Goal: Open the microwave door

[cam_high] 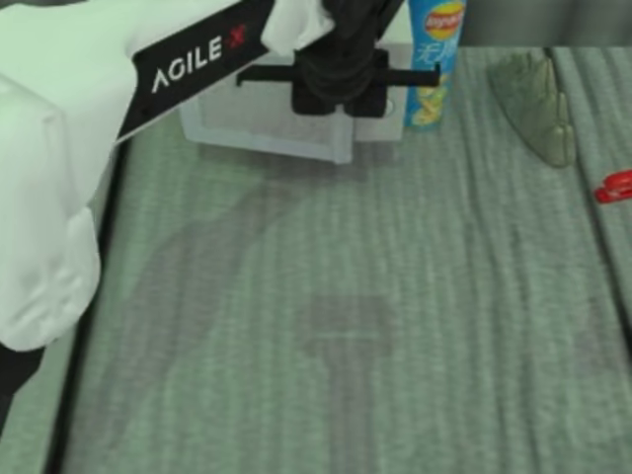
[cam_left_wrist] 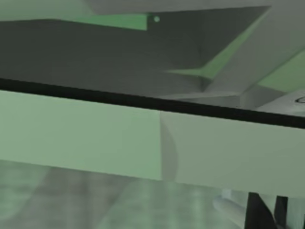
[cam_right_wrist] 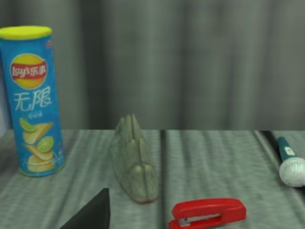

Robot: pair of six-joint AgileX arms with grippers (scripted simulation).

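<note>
At the counter's (cam_high: 395, 326) far edge, the left end effector (cam_high: 341, 84) sits at the microwave door (cam_high: 267, 126), placed to swing it open; its grip cannot be told.

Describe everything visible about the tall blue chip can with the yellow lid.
The tall blue cylindrical chip can has a yellow lid, a red-and-yellow logo, white characters, and printed chips with lime slices. It looks like glossy printed cardboard. It stands upright on the grey-green striped tabletop at the far edge, just right of the small white microwave; whether they touch is unclear. A greenish ridged shell-like object lies apart, further right.
</note>
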